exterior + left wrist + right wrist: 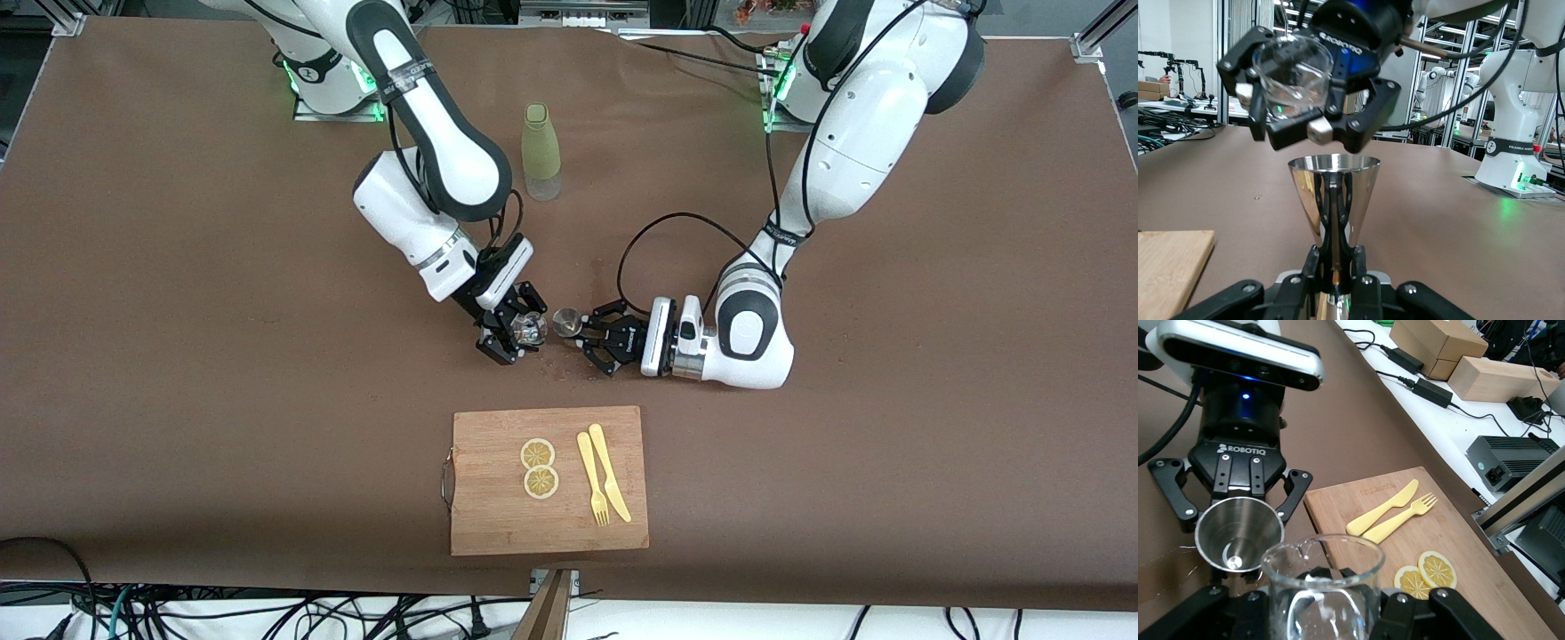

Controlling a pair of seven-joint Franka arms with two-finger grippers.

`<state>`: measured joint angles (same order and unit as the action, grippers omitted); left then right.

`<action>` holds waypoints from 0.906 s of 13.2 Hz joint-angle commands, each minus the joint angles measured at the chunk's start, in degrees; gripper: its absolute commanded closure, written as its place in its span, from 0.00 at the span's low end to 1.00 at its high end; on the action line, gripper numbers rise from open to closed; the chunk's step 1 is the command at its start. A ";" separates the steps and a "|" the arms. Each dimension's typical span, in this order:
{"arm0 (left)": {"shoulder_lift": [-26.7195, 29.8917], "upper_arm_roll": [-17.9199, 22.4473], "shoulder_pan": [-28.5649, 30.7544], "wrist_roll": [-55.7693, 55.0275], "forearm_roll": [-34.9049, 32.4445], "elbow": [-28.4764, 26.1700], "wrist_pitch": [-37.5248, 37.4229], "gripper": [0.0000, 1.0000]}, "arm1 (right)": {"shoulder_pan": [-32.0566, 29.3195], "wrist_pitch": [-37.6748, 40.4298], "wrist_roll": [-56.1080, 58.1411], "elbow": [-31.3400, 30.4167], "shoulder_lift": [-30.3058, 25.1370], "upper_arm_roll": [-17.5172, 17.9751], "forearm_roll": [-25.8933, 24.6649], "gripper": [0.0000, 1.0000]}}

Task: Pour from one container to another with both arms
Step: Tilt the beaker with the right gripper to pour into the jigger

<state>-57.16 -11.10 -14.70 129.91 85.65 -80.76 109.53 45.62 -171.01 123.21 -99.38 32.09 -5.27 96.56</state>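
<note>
Right tool (523,331) at frame centre, clamped on a tilted glass beaker (532,329), lip just above a steel jigger (565,322). Left tool (589,336) beside it, pinching the jigger upright over the worktop (178,356), above the cutting board (548,480).

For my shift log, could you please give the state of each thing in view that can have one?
Left gripper: shut on the metal cup, held upright.
Right gripper: shut on the glass beaker, tilted over the metal cup.
Green bottle: upright, capped.
Cutting board: flat, holding lemon slices, fork and knife.
</note>
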 commanded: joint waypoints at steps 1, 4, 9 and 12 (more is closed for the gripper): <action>-0.05 0.12 -0.50 0.17 1.80 1.22 0.68 1.00 | 1.22 -2.05 -0.08 1.03 -0.09 0.00 -0.94 0.84; 0.12 0.21 -0.33 -0.18 1.63 1.22 0.51 1.00 | 1.22 -2.14 0.44 0.33 -0.53 -0.18 -1.11 0.84; 0.21 0.21 -0.33 -0.09 1.54 1.22 0.42 1.00 | 1.92 -6.08 0.18 0.76 -0.97 -0.18 -1.99 0.84; 0.21 0.29 -0.33 -0.09 1.54 1.31 0.42 1.00 | 3.24 -9.15 0.36 0.85 -0.54 -0.09 -3.47 0.84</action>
<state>-57.16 -11.07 -14.69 129.70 85.65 -79.98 109.54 47.46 -177.25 123.50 -98.74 31.83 -5.40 94.61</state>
